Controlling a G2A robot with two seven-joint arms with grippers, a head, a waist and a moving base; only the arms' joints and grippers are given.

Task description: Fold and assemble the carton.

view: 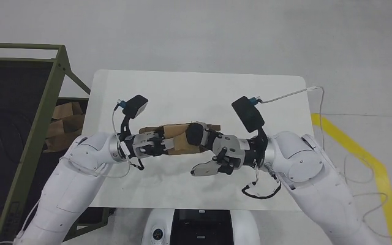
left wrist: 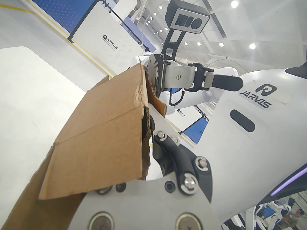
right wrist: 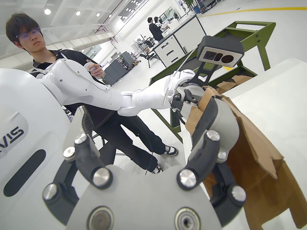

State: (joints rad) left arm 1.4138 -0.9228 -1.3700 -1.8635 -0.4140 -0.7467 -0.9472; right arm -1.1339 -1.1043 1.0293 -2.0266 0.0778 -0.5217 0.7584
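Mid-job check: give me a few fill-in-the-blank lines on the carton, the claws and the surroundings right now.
1. The carton is held between both claws over the ____ table.
2. The right claw stands ____, with one finger against the carton.
3. The left claw is shut on the ____.
4. The cart beside the table has a ____ frame.

Missing words: white; open; carton; green.

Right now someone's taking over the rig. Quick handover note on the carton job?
Left gripper: shut on one end of the carton, holding it off the table.
Right gripper: open, one of its fingers pressed on the carton's other end, the other free.
Carton: between the two grippers over mid-table, creased, flaps loose.
Done: picked up.
Left: square it up and fold the flaps in.
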